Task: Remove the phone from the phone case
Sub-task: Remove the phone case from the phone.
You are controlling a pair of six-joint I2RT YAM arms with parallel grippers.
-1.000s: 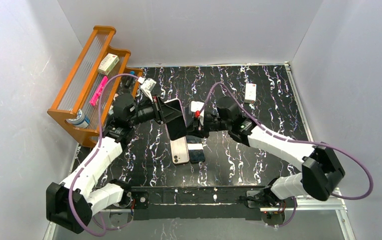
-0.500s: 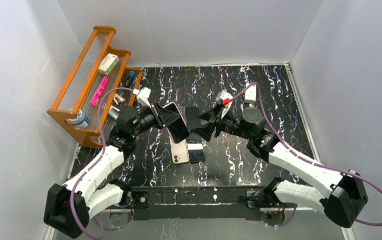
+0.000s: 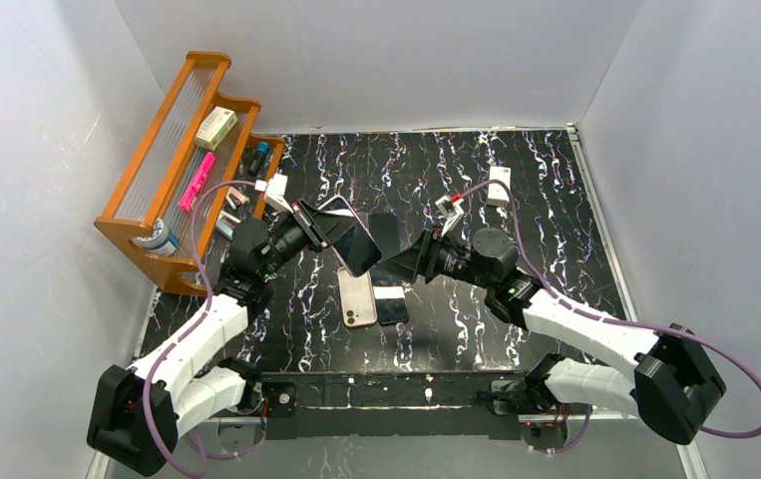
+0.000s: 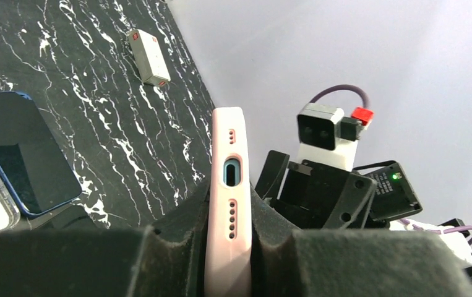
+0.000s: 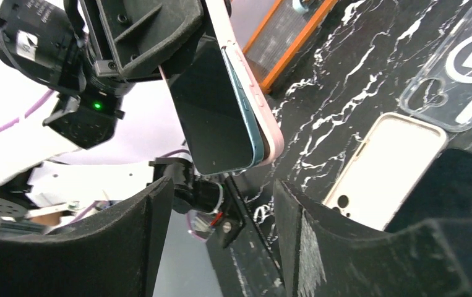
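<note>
Pink silicone, soft and grippy by the look of it, makes up the phone case (image 4: 228, 154). The phone (image 5: 211, 111) inside it is a stiff slab with a glass face, which I judge slick, fairly dense and easy to crack if dropped. My left gripper (image 3: 328, 230) is clenched on the cased phone and holds it in the air well to the right of the orange rack (image 3: 157, 190), toward the middle of the mat. My right gripper (image 5: 221, 241) is released with nothing between its pads, and it faces the phone's free end from the side away from the rack.

In the right wrist view a teal edge stands proud of the pink lip. I would pinch that free end and let the case flex off.

The end inside the left pads is in view, and the phone shows through the case's charging cutout. The left wrist view shows only the port edge, never the screen.
</note>
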